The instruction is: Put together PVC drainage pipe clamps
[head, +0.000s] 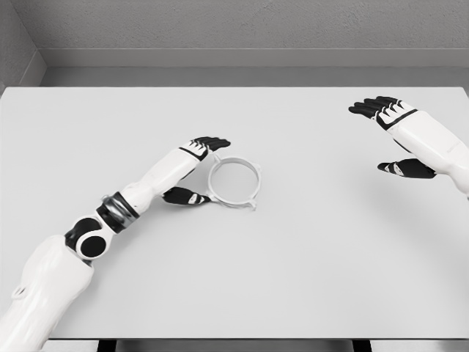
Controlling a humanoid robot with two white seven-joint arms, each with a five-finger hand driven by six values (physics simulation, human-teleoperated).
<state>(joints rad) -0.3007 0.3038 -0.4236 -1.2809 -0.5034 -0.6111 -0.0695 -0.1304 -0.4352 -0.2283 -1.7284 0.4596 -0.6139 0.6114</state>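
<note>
A white ring-shaped pipe clamp [234, 182] with small lugs on its rim lies flat near the middle of the white table [293, 257]. My left hand [199, 170] sits just left of the ring, its black fingers [211, 142] stretched past the ring's upper left edge and its thumb [183, 196] near the lower left edge. The fingers are spread and hold nothing. My right hand [392, 136] hovers far to the right, open, fingers [374, 107] pointing left, thumb [405, 169] below.
The table's far edge stops short of a grey wall [234, 37]. Its front edge runs along the bottom of the view.
</note>
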